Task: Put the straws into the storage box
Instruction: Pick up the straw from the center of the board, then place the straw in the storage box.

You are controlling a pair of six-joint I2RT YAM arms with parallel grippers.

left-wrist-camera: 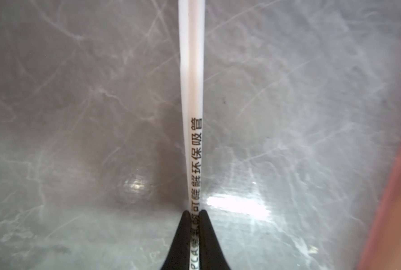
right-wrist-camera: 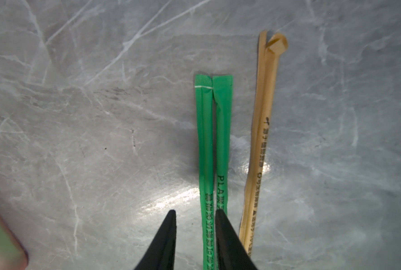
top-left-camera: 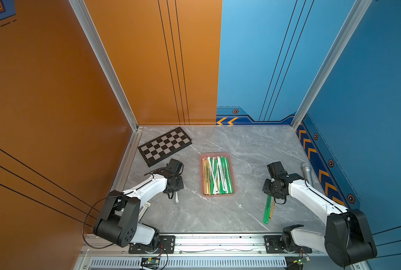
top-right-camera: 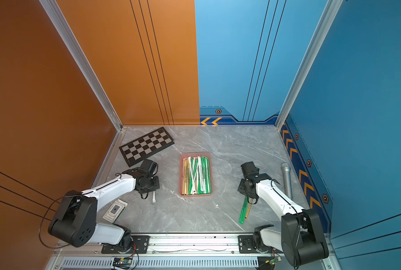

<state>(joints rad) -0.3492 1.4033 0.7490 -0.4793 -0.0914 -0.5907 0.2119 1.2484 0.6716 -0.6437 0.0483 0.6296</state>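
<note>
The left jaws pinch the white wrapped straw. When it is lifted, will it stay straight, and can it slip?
The white straw lies straight beyond the jaws, so it will probably be fairly stiff, perhaps drooping slightly. It is thin, so likely very light. Its smooth wrapper, pinched at one narrow spot, might let it swivel or slide.

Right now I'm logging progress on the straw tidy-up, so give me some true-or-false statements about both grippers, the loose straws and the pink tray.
The left gripper is shut on a long white wrapped straw. True.
The shallow pink plastic storage box is empty. False: it holds many green, white and tan straws.
Two green wrapped straws and one tan wrapped straw lie on the grey marble table. True.
The right gripper is clamped on the tan wrapped straw. False: its jaws stand open astride one green straw.
</note>
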